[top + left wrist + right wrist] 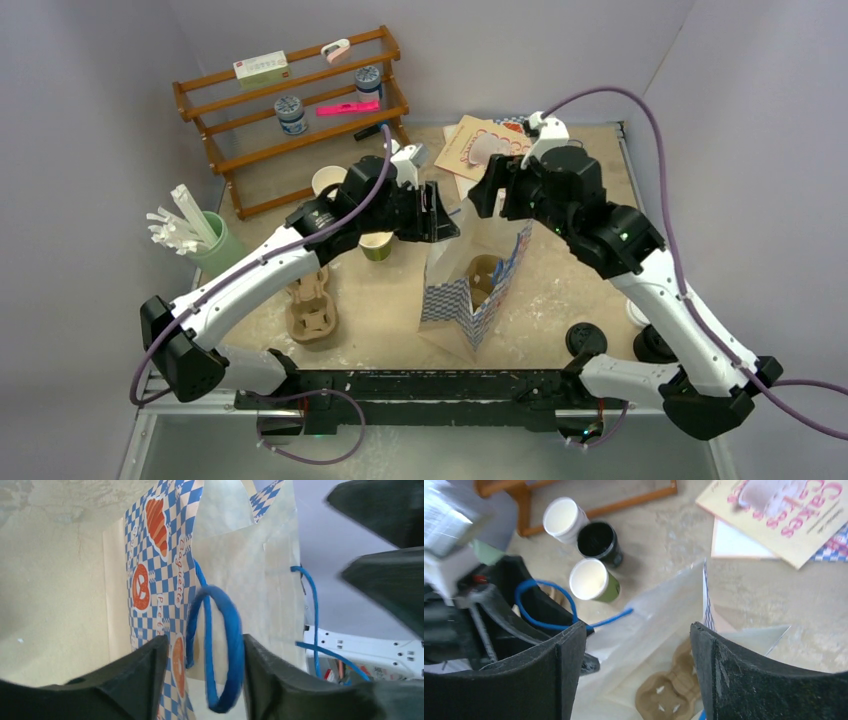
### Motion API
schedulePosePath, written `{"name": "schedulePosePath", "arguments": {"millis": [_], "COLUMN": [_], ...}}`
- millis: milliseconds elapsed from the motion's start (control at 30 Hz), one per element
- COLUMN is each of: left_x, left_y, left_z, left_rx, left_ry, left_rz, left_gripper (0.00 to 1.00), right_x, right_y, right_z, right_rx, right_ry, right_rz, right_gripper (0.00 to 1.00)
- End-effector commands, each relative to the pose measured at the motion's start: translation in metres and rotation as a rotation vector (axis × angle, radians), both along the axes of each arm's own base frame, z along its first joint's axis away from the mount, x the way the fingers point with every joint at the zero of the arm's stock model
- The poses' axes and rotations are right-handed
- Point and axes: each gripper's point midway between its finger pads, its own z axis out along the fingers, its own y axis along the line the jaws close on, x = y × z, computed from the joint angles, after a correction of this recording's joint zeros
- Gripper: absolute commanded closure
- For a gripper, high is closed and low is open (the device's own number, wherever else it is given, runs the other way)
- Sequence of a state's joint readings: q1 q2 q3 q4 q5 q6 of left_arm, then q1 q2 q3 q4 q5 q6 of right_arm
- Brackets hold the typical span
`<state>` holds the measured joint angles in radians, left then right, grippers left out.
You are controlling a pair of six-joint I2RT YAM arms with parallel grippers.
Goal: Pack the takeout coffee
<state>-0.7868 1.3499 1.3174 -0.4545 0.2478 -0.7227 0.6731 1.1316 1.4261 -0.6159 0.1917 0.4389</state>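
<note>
Right fingers (704,650) (wide, empty) hang over the bag (649,615); black cup (599,542) stands beyond, nearer left fingers (152,660), parted astride handle (227,625).

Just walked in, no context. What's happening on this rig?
Both arms are at a checkered paper bag standing open mid-table. The left hand has the bag's blue handle loop between its open fingers. The right hand hovers open over the bag mouth. A cardboard cup carrier sits inside the bag. The black coffee cup stands lidless by the shelf, beside the green cup, not yet packed.
</note>
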Motion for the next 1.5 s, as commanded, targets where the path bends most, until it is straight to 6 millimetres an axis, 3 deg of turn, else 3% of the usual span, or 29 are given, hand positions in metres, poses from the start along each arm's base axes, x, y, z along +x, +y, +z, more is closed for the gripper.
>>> {"name": "schedulePosePath", "arguments": {"millis": [0,67,167,367,433,500,567,633,700,900,1133,1300,1400,1467], "left_x": [0.001,-0.002,-0.013,-0.035,-0.034,-0.031,-0.028,-0.02,-0.009,0.046,0.071,0.075,0.078,0.079], "left_y": [0.013,0.021,0.033,0.062,0.07,0.068,0.055,0.035,0.019,-0.008,-0.036,-0.038,-0.035,-0.035], "left_z": [0.032,0.04,0.053,0.082,0.103,0.13,0.15,0.156,0.146,0.128,0.059,0.027,0.013,0.005], "left_rx": [-0.001,0.0,-0.013,-0.032,-0.054,-0.102,-0.142,-0.138,-0.075,0.139,0.295,0.344,0.383,0.402], "left_ry": [-0.034,-0.041,-0.035,-0.065,-0.137,-0.223,-0.275,-0.284,-0.273,-0.401,-0.285,-0.249,-0.242,-0.23], "left_rz": [0.064,0.086,0.1,0.126,0.148,0.127,0.079,0.018,-0.033,-0.085,-0.177,-0.195,-0.197,-0.202], "left_gripper": [0.35,0.26,0.21,0.18,0.24,0.43,0.59,0.65,0.64,0.44,0.26,0.27,0.36,0.43], "right_x": [0.002,0.002,0.002,-0.009,-0.013,-0.019,-0.024,-0.029,-0.032,-0.037,-0.038,-0.033,-0.03,-0.03], "right_y": [-0.017,-0.029,-0.049,-0.074,-0.077,-0.075,-0.072,-0.07,-0.071,-0.073,-0.068,-0.062,-0.065,-0.067], "right_z": [0.033,0.042,0.04,0.008,0.001,-0.004,-0.012,-0.021,-0.028,-0.037,-0.049,-0.057,-0.06,-0.063], "right_rx": [-0.042,-0.066,-0.119,-0.22,-0.206,-0.17,-0.137,-0.118,-0.097,-0.055,-0.049,-0.055,-0.071,-0.083], "right_ry": [-0.059,-0.068,-0.032,0.121,0.157,0.186,0.221,0.253,0.279,0.272,0.302,0.314,0.312,0.321], "right_rz": [-0.047,-0.098,-0.195,-0.329,-0.356,-0.363,-0.37,-0.375,-0.399,-0.405,-0.401,-0.401,-0.42,-0.438], "right_gripper": [0.22,0.2,0.15,0.12,0.14,0.18,0.21,0.26,0.31,0.37,0.41,0.41,0.42,0.49]}}
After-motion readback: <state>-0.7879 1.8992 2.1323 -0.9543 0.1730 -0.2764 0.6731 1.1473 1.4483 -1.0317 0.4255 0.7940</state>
